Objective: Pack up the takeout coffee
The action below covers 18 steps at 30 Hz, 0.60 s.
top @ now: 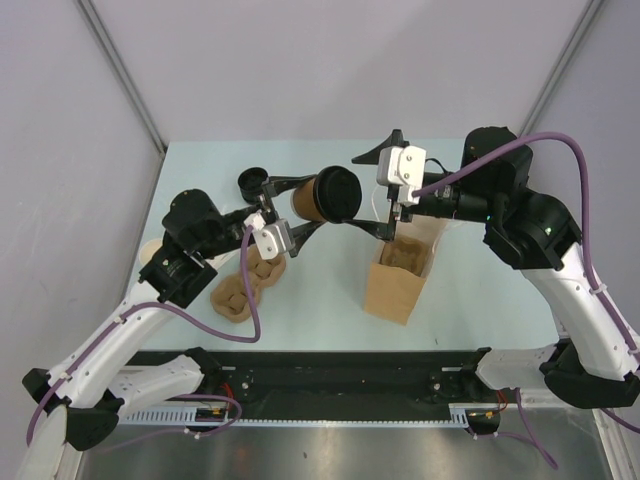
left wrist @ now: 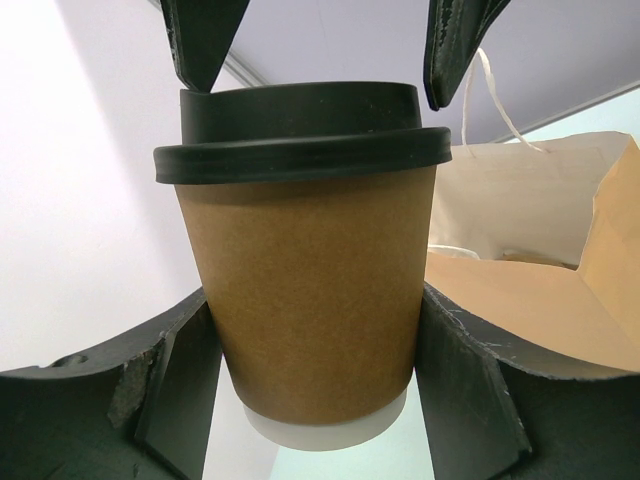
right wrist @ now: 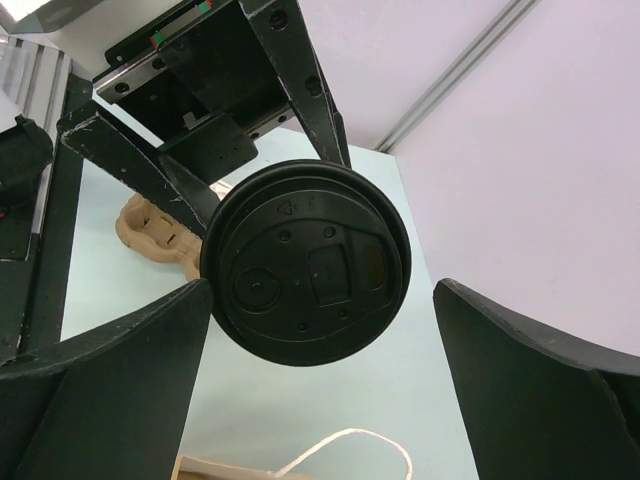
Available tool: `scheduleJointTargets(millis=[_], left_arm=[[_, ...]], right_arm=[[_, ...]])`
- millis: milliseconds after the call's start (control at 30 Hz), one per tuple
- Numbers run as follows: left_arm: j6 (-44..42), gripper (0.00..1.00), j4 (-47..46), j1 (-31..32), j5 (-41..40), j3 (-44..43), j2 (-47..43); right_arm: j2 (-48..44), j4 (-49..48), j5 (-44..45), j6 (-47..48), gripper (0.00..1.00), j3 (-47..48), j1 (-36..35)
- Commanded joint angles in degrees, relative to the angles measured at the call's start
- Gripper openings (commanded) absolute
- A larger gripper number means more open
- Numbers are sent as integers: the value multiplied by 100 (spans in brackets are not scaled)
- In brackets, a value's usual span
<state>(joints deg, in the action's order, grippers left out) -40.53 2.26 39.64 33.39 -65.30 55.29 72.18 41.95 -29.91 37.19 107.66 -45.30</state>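
The takeout coffee (top: pixel 308 198), a brown paper cup with a black lid (top: pixel 340 193), hangs tipped on its side above the table, lid toward the right arm. My left gripper (top: pixel 318 203) is shut on the cup's body; in the left wrist view the cup (left wrist: pixel 310 300) fills the space between both fingers (left wrist: pixel 170 390). My right gripper (top: pixel 372 197) stands open just right of the lid, touching nothing. The lid (right wrist: pixel 305 265) faces the right wrist camera between the spread fingers (right wrist: pixel 110 380). A brown paper bag (top: pixel 398 275) stands open under the right gripper.
A pulp cup carrier (top: pixel 243 285) lies on the table below the left gripper. A small stack of black lids (top: pixel 252 181) sits behind the left gripper. The bag's white string handle (right wrist: pixel 345 442) shows in the right wrist view. The bag's mouth (left wrist: pixel 540 290) lies right of the cup.
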Motion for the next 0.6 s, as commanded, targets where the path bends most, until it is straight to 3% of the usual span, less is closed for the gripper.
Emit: scheduleJointTargets(millis=[0,300,433,567], left_arm=[[2,69,-165,53,212,17,-62],[10,69,-156,114,256,17,-44],[10,70,-156,123,230,35,-53],[28,69,-173,114,212,96,-71]], right_arm=[[-29,-91,-93,104,97,80,-40],[59,50,-234,122,89,150,-49],[129,207,-261,157,79,211,-67],[191,340,-314,201,77,309,-76]])
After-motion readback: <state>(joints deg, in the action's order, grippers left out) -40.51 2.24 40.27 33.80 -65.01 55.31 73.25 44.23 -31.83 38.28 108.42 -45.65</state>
